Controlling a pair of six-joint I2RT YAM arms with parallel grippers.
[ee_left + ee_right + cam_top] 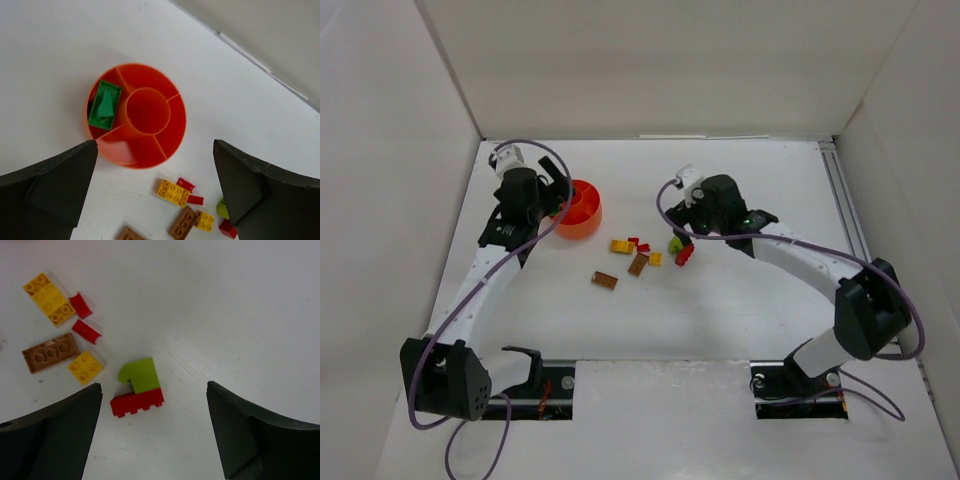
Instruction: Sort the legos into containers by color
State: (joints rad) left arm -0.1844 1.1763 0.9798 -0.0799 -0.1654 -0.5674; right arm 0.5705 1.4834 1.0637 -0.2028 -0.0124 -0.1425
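Note:
The orange divided bowl (582,225) stands left of centre. In the left wrist view (181,120) one compartment holds green bricks (105,106). My left gripper (552,198) (155,150) is open and empty, above the bowl's back-left side. Loose legos lie in the middle of the table: a yellow brick (621,246) (173,192), small red pieces (186,184), brown bricks (638,264) (604,281) and a small yellow brick (86,366). My right gripper (682,238) (154,390) is open and empty, just above a lime piece (140,375) that touches a red brick (137,402).
White walls enclose the table on the left, back and right. A metal rail (845,215) runs along the right edge. The arm bases (530,385) sit at the near edge.

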